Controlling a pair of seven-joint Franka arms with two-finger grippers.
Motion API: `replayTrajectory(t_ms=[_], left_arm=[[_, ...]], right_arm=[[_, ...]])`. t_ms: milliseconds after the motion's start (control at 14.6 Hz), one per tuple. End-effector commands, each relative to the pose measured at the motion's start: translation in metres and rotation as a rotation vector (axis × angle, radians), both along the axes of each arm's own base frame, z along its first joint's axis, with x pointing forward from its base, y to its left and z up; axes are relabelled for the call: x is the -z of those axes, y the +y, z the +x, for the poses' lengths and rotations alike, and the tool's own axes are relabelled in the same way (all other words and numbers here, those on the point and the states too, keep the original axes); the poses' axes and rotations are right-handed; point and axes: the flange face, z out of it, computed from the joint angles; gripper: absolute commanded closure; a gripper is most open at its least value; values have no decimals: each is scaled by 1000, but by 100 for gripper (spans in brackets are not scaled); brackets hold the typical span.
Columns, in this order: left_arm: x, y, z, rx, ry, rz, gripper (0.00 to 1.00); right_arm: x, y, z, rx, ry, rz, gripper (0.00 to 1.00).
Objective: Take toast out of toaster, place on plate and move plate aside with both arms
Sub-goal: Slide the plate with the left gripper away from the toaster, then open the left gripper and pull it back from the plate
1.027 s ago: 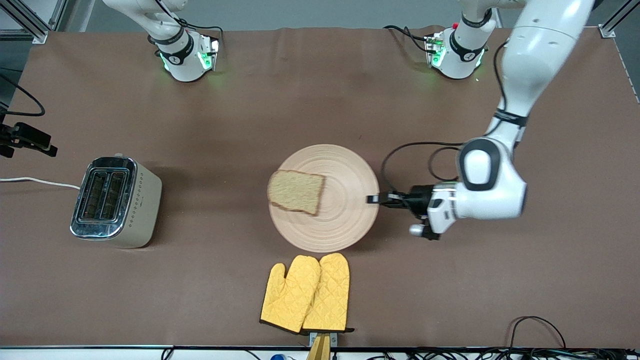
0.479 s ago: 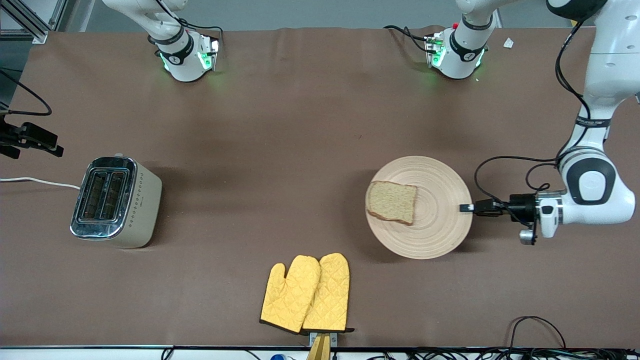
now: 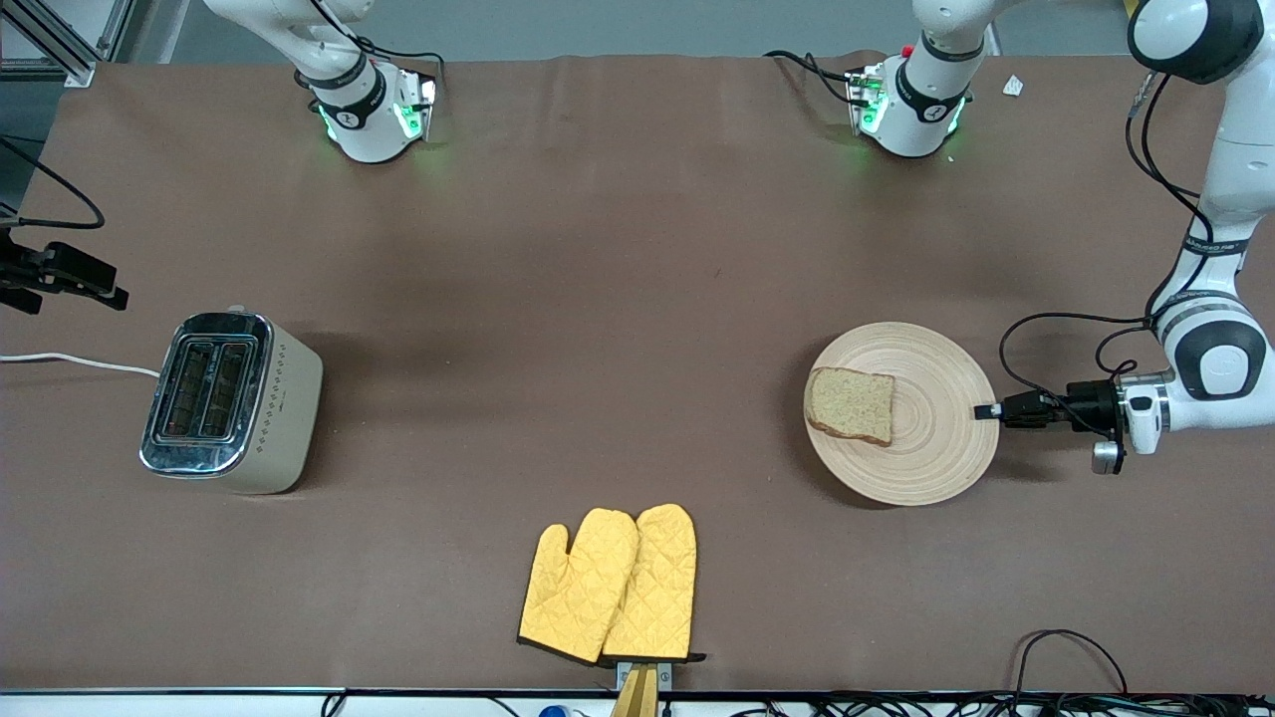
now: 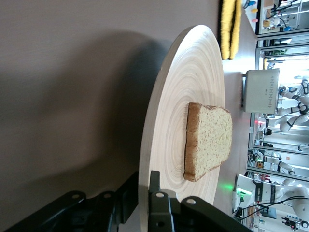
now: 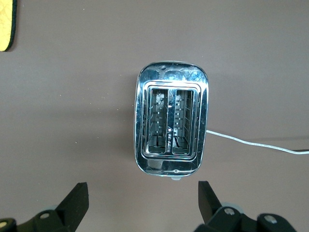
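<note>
- Front view: toast (image 3: 850, 404) lies on the plate (image 3: 931, 448), which sits toward the left arm's end of the tabletop (image 3: 598, 249), well apart from the empty toaster (image 3: 231, 400). The left tool (image 3: 988, 411) pinches the plate's rim. Yellow oven mitts (image 3: 610, 584) lie nearer the camera.
- Left wrist view: the left tool (image 4: 147, 186) is clamped on the plate (image 4: 169, 121) edge, with the toast (image 4: 208, 140) flat on it.
- Right wrist view: the right tool (image 5: 142, 195) hangs spread wide over the toaster (image 5: 172, 124), both slots empty.
- Progress: removal and plating look done; what seems left is releasing the plate.
</note>
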Motion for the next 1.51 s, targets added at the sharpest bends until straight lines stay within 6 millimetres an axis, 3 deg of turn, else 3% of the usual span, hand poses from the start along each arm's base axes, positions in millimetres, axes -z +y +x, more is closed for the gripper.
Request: replayTrajectory(t_ms=[0,137,205,274,342,616,753,959,1027,1301,1438], left_arm=[[5,7,1,17,-18,-28,95],[14,6,-1,19,-9,-35,91],[17,7,-3,17,-4,-38,75],[17,9,-4,12,-4,-37,21],[16,13,-4,2,-5,-38,0],[-57,63,34,123,-105,239,0],[-118,64,51,190,-164,386,0],[-230,1,71,234,-189,612,0],[-259,-26,72,226,-186,642,0],[-356,-133,54,157,-88,753,0],[-402,-181,30,126,-51,806,0]], right_arm=[[-5,2,-5,-1,-1,9,0],[-7,5,-5,-6,-4,9,0],[-6,10,-5,-15,-1,8,0],[-6,11,-5,-15,1,8,0],[-6,11,-5,-15,1,8,0],[-6,11,-5,-18,3,6,0],[-6,11,-5,-18,3,6,0],[-6,11,-5,-18,1,8,0],[-6,11,-4,-18,2,8,0],[-6,11,-5,-18,1,8,0],[-6,11,-5,-18,1,8,0]])
